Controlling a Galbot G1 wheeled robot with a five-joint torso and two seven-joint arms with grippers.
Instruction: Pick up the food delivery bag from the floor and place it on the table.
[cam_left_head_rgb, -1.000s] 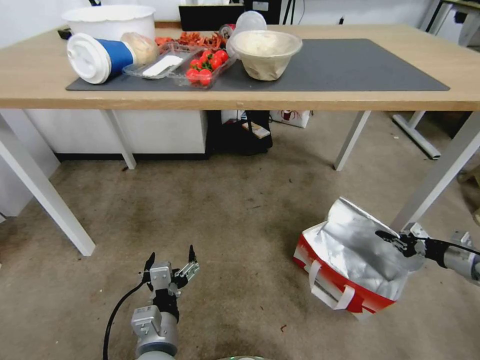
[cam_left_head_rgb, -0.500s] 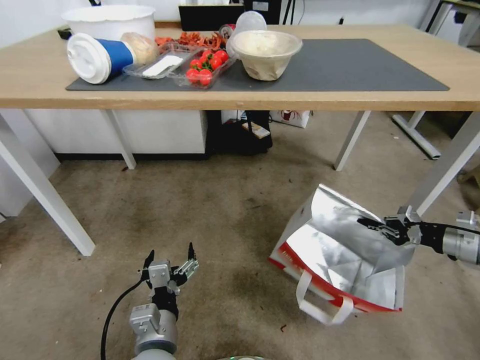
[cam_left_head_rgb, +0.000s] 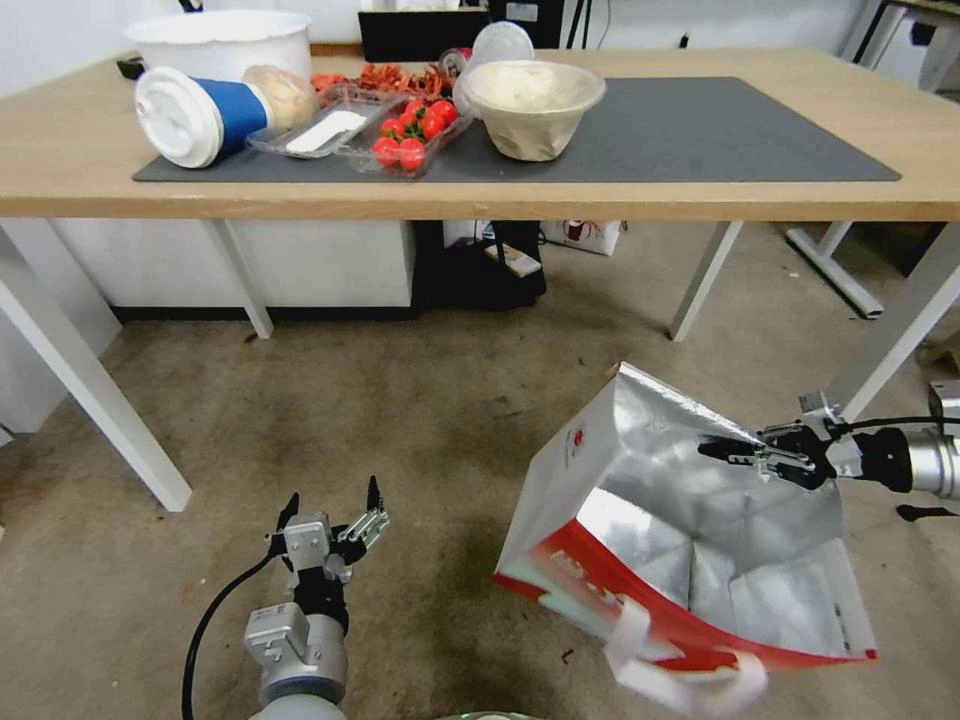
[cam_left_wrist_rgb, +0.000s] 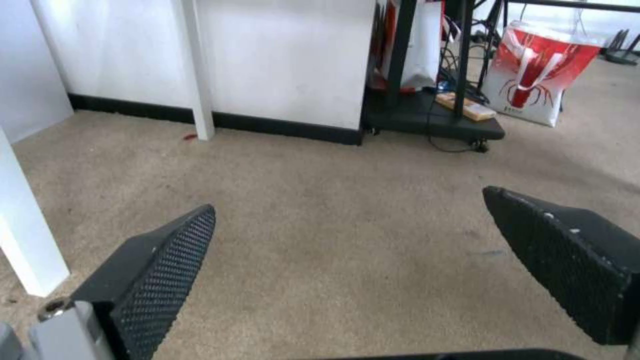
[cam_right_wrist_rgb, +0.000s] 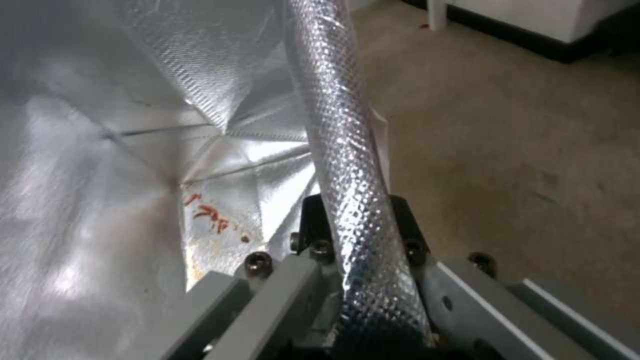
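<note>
While clamped on the foil rim, right gripper (cam_left_head_rgb: 728, 450) at four o'clock, holding food delivery bag (cam_left_head_rgb: 640, 520) tilted above floor (cam_left_head_rgb: 430, 420), mouth open, strap handles (cam_left_head_rgb: 680, 670) dangling at five o'clock; left gripper (cam_left_head_rgb: 330, 505) at seven o'clock, fingers spread wide over bare carpet; table (cam_left_head_rgb: 700, 200) across twelve o'clock, carrying dark mat (cam_left_head_rgb: 700, 130) and food containers (cam_left_head_rgb: 400, 120)

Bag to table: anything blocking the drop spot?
Partly. The right gripper holds the food delivery bag by its foil rim below the table edge. Cup, trays and bowl crowd the mat's left; its right half looks free.
</note>
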